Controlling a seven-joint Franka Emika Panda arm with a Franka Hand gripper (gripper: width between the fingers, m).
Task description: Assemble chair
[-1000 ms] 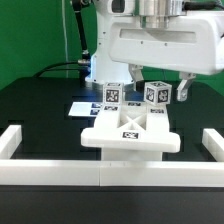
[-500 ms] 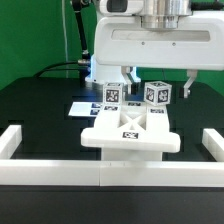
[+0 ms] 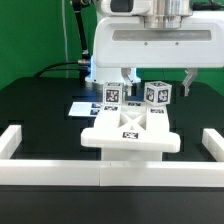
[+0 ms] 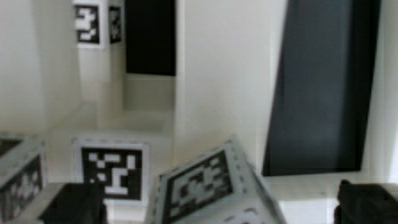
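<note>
— What do we record for the chair (image 3: 130, 128)?

— White blocky parts, joined: a flat tagged slab lies on a white block, two tagged cubes stand upright behind it, side by side.

— Wrist view?

— Tagged cube tops (image 4: 111, 165) close below, white bars beyond.

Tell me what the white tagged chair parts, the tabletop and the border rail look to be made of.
Chair parts: apparently matte white moulded or printed plastic, blocky with crisp edges; the tags look like printed stickers. Tabletop: black and dull, possibly cloth or a mat; unclear. Border rail: white, matte, perhaps plastic or painted board.
</note>
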